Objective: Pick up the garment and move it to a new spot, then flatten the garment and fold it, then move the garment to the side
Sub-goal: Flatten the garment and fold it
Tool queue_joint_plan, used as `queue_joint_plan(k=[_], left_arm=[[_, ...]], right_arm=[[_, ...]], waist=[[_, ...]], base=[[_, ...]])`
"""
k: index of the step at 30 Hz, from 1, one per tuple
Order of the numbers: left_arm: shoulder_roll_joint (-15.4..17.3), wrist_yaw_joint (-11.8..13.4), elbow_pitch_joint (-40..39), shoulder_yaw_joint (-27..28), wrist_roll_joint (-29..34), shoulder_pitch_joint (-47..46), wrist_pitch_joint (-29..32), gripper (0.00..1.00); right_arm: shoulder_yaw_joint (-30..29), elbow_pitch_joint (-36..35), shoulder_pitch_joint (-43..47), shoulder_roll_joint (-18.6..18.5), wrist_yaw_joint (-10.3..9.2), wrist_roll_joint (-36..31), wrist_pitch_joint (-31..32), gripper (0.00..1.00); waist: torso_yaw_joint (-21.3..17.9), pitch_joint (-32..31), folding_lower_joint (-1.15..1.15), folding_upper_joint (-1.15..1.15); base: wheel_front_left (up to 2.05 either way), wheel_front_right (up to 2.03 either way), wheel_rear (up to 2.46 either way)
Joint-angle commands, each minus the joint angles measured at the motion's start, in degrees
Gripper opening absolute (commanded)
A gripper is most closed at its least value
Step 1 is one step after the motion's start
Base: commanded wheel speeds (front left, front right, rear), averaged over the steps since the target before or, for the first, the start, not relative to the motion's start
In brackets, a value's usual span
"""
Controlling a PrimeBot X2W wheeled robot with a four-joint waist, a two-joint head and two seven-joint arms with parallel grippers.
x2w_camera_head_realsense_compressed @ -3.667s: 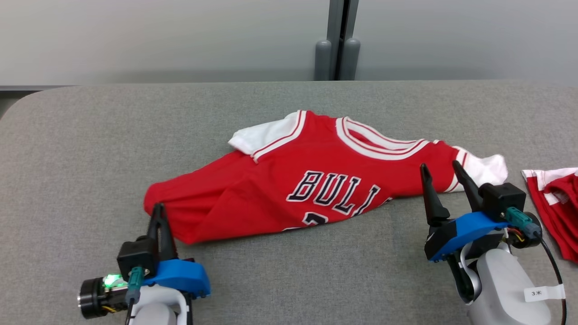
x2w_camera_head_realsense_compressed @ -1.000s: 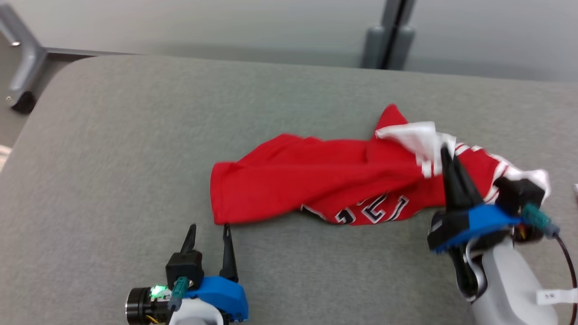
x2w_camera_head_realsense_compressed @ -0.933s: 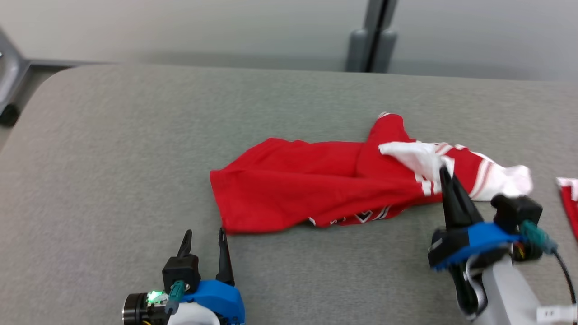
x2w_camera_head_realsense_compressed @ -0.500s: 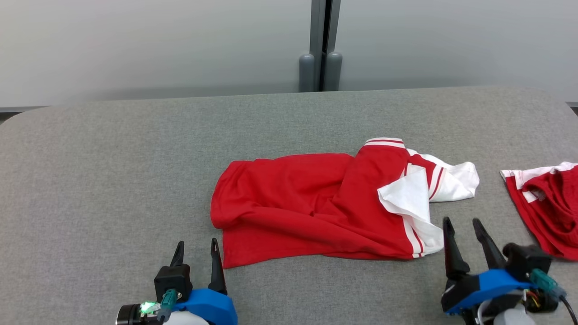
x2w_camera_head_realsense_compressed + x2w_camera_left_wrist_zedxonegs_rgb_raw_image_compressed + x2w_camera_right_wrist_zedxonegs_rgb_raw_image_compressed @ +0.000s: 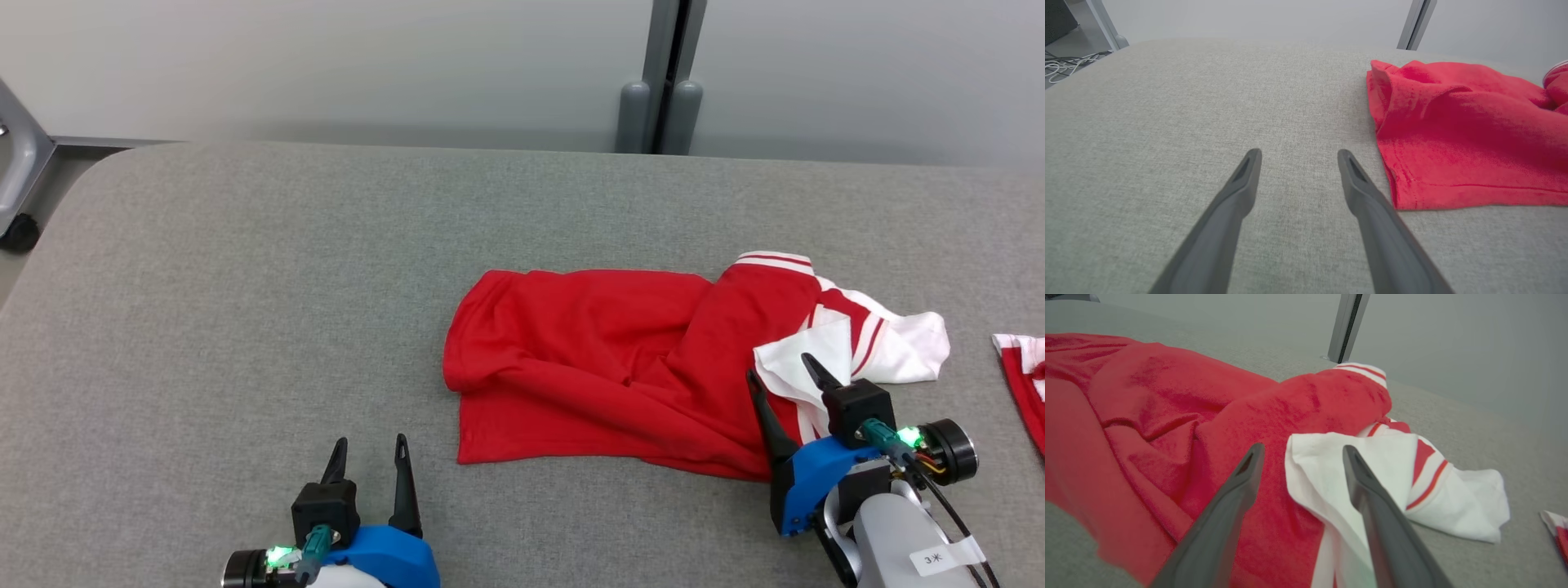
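Mira: Since a few seconds back the garment (image 5: 588,359) has been turned over. Its lettered front showed then, and now plain red faces up. The right gripper (image 5: 778,367) was clamped on the cloth a second ago and has since let go.

Jon: Where does it lie now?

Mira: On the grey table (image 5: 245,286), right of the middle, hem end toward the robot's left and collar end toward its right. It isn't flat. Long ridges run across the body, and one white sleeve (image 5: 796,367) is doubled back over the red.

Jon: And the grippers?

Mira: Both have their jaws spread wide and hold nothing. The right one sits over the near right edge, its fingers either side of the doubled sleeve's edge. Whether the tips touch cloth I cannot tell. The left gripper (image 5: 371,439) is near the hem corner, just beside it but clear of the fabric.

Jon: So how far along are we?

Mira: I'd say the pick-up and move to a new spot is done. Flattening has barely begun. The sleeve needs unfolding and the ridges pulling out, probably by hem and shoulder together. Folding and moving it to the side are all still to come.

Jon: Anything nearby?

Mira: Another red-and-white piece (image 5: 1020,376) lies at the far right edge, well apart.
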Motion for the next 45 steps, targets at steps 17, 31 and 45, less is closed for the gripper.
queue_joint_plan(k=[17, 31, 45], left_arm=[[0.0, 0.8, -1.0, -0.2, -0.3, -1.2, 0.0, 1.0], [0.0, 0.0, -0.4, 1.6, 0.4, 1.0, 0.0, 1.0], [0.0, -0.3, -1.8, 5.8, 4.6, 3.1, 0.0, 1.0]], right_arm=[[-4.8, 5.2, -4.5, 0.6, 0.01, -6.7, -0.2, 0.0], [-18.4, -7.1, 6.9, 1.7, 0.01, 5.3, -0.2, 0.24], [-14.8, -18.8, 12.1, 1.9, 0.01, 6.1, -0.2, 1.0]], waist=[[0.7, 1.8, 0.0, 0.0], [-5.5, -2.0, 0.0, 0.0], [-6.8, -3.7, 0.0, 0.0]], base=[[0.0, 0.0, 0.0], [0.0, 0.0, 0.0], [0.0, 0.0, 0.0]])
